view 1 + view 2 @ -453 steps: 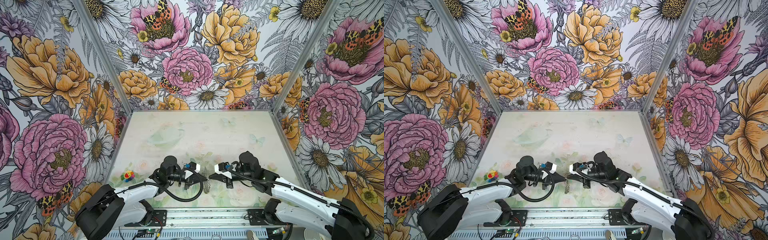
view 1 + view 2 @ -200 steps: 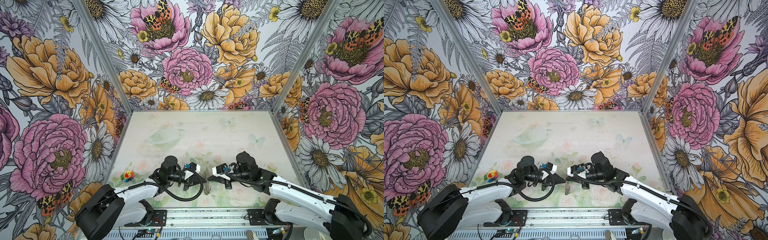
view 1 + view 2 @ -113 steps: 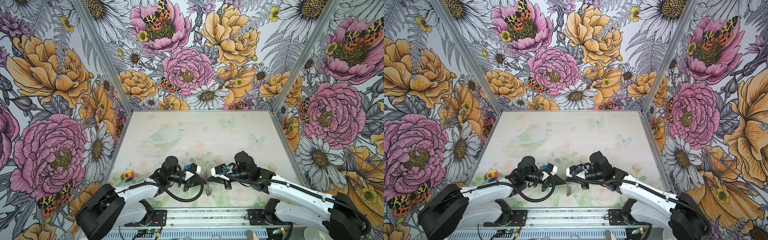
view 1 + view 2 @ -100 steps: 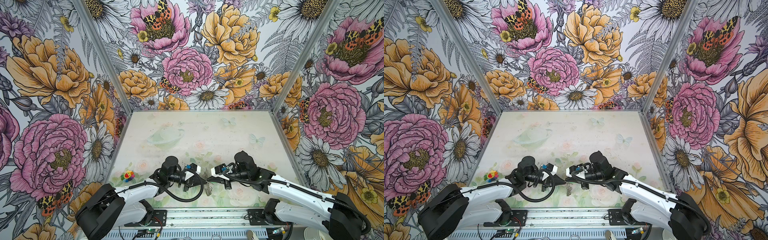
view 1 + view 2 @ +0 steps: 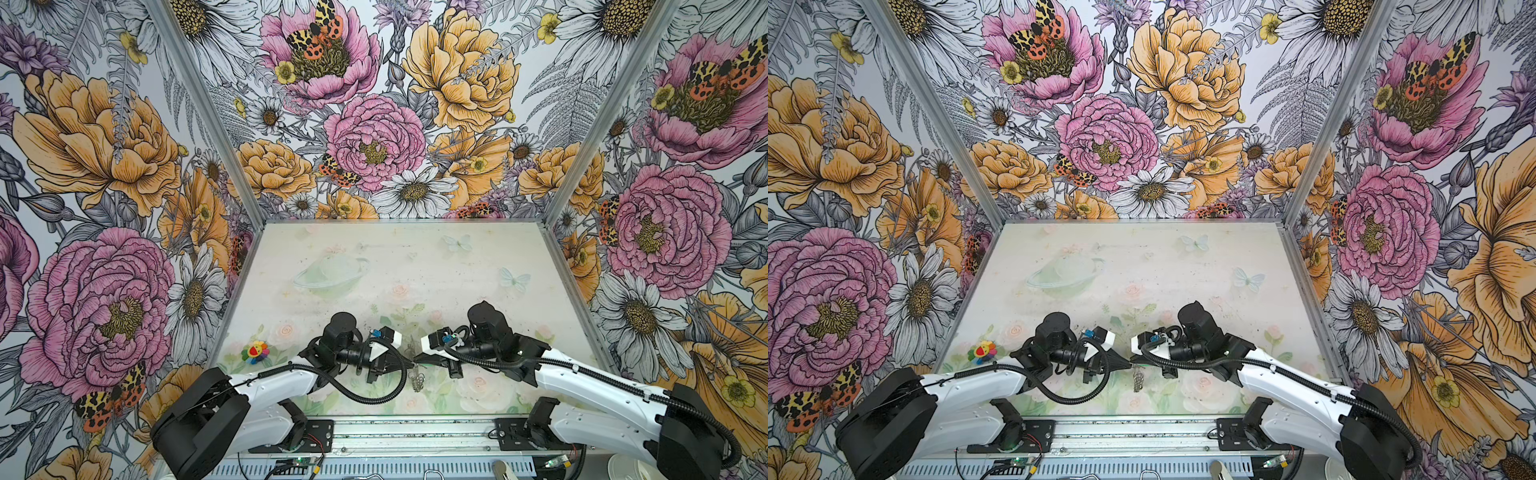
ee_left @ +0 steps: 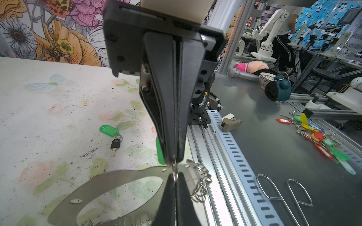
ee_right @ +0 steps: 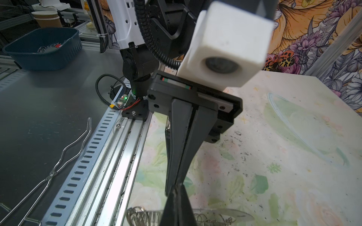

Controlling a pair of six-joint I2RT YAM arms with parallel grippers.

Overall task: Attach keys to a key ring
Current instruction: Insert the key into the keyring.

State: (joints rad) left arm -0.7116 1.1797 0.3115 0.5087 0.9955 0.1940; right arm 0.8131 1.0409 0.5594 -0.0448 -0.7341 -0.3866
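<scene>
Both grippers meet tip to tip above the table's front middle. My left gripper (image 5: 409,366) (image 6: 175,177) is shut on a small silver wire ring at the edge of the key ring (image 6: 109,182) (image 5: 417,380). That key ring is a flat grey horseshoe plate lined with wire rings. My right gripper (image 5: 419,364) (image 7: 177,188) is shut on the same spot from the opposite side. In the left wrist view, one of the keys (image 6: 115,144), dark with a green tag (image 6: 108,130), lies on the table beyond. A second green tag (image 6: 159,154) shows partly behind the right fingers.
A small rainbow flower toy (image 5: 255,351) lies at the table's front left. A slotted metal rail (image 5: 415,432) runs along the front edge. Past it lie bent wire loops (image 6: 274,191), a heap of coloured tags (image 6: 321,137) and a blue tub (image 7: 43,49).
The right gripper has crept a little to the left, closing up on the left gripper's tips. Both grippers stay shut and the key ring hangs between them as before.
</scene>
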